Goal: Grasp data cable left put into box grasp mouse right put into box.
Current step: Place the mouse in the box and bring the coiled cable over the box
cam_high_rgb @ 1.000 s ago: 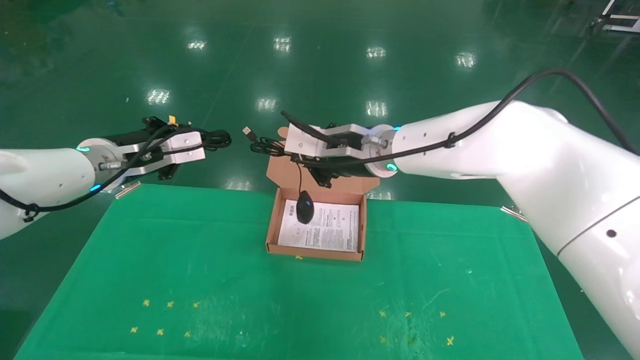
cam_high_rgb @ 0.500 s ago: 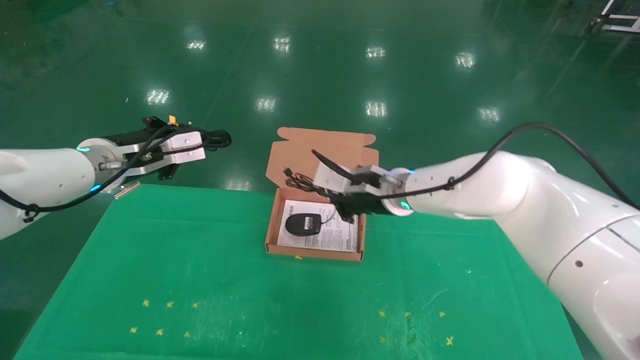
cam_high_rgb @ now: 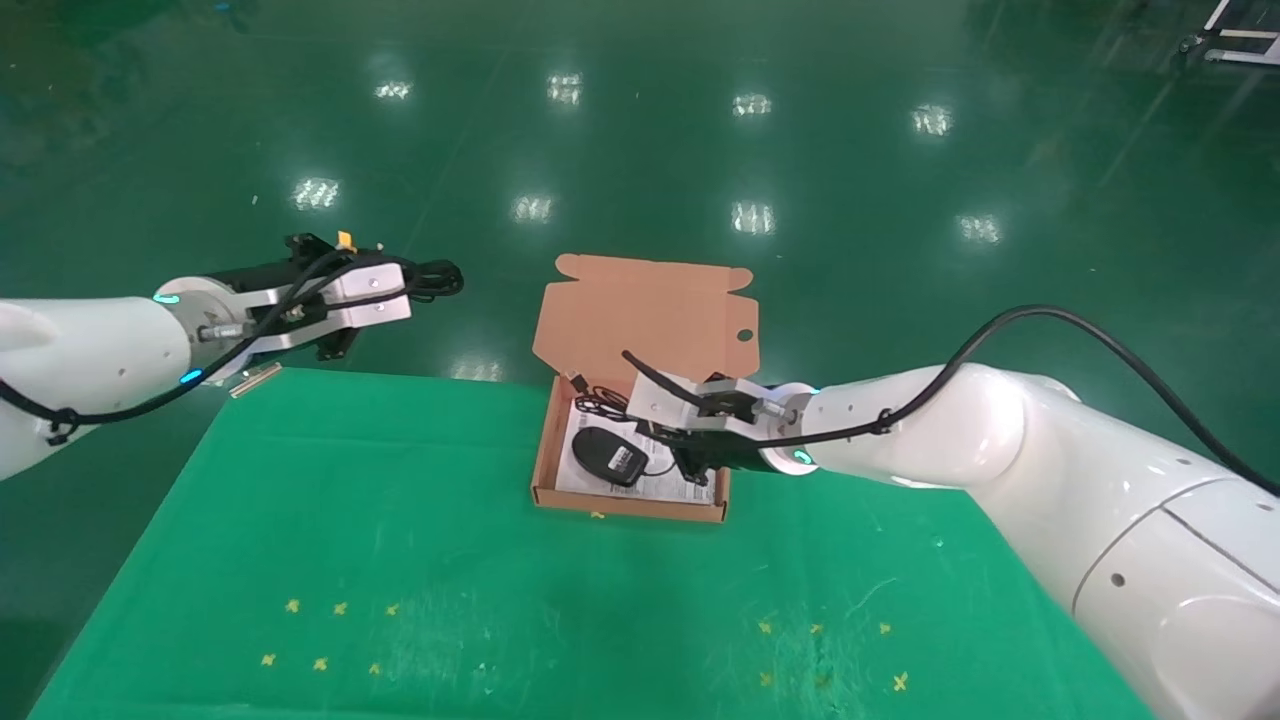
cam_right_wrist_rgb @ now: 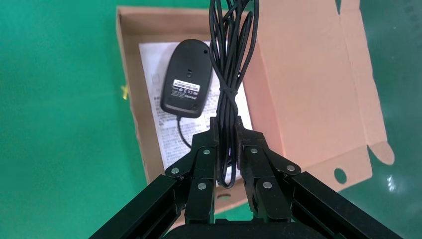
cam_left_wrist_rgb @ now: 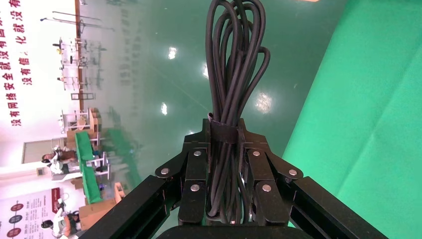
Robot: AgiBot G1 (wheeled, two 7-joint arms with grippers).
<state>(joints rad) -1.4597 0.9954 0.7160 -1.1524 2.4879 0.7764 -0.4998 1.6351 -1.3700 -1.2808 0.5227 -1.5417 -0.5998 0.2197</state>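
Centre frame, the right pincer (cam_high_rgb: 668,437) grasps the mouse cord (cam_right_wrist_rgb: 230,74) over the box (cam_high_rgb: 547,440); the mouse (cam_high_rgb: 608,456) lies inside, label up. Best lower, then release. Upper left, the left pincer (cam_high_rgb: 385,296) grips the data cable (cam_left_wrist_rgb: 234,89).

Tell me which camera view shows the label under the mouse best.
The right wrist view: the mouse lies upside down in the box, label facing the camera. The head view shows the label only as a small pale patch. The left wrist view does not show it.
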